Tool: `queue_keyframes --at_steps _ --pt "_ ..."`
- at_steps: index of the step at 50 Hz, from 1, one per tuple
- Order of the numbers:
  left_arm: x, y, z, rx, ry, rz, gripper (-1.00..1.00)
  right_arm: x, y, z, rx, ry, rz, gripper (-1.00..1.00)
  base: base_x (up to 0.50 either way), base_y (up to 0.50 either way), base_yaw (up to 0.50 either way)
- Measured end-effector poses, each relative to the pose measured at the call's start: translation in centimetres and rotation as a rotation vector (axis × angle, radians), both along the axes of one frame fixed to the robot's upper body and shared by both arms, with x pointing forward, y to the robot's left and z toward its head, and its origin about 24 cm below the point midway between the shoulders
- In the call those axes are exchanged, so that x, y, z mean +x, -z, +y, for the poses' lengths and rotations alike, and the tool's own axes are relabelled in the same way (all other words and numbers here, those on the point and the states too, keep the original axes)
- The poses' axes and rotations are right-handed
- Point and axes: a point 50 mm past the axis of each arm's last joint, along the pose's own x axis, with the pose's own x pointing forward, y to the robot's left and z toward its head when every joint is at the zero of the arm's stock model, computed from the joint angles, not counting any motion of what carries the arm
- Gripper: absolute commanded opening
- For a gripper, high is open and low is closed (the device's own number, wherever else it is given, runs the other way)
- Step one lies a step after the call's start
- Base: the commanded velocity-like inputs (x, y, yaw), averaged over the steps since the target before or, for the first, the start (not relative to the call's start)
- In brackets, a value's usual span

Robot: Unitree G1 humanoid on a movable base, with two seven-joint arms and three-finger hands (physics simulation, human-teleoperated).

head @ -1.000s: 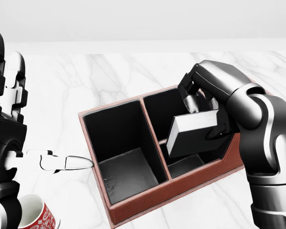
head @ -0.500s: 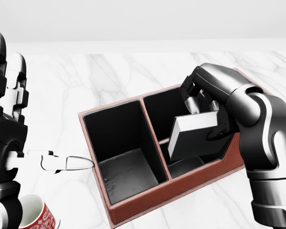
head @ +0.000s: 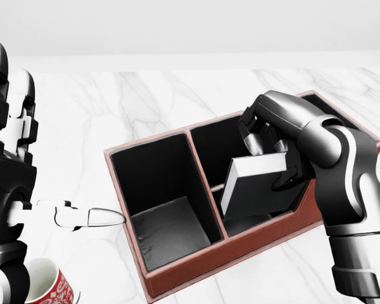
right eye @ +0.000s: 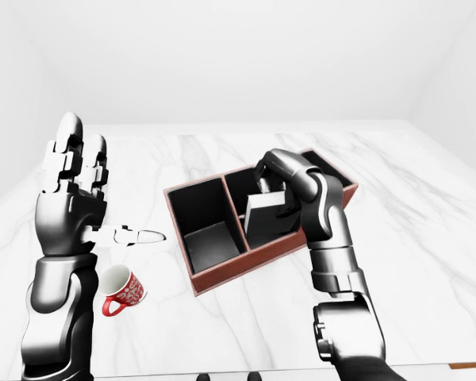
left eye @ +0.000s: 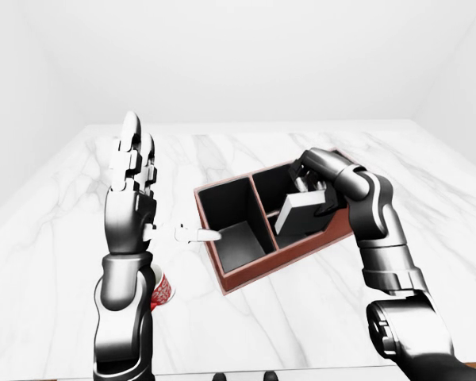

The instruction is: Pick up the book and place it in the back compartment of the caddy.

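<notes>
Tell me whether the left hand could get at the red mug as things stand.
Probably yes: the left hand is raised, open and empty, and the red mug lies just below its forearm on the marble table, nothing between them.

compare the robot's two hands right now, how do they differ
The right hand is shut on the grey book, holding it tilted over the caddy; the left hand holds nothing. The right hand curls downward over the caddy's compartments, while the left hand stands upright with fingers extended, off the caddy's left side in the head view. The left hand hangs above the red patterned mug; the right is nowhere near it. Both are dark metallic multi-finger hands.
</notes>
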Motion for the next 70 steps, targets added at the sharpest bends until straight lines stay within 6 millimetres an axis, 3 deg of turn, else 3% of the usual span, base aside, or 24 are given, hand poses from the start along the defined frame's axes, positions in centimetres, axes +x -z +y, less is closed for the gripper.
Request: queue_keyframes --at_steps 70 --pt "0.2 0.4 -0.1 0.003 0.000 0.022 1.00 0.7 1.5 -1.4 0.046 0.070 0.005 -1.00 0.00 0.00 0.00"
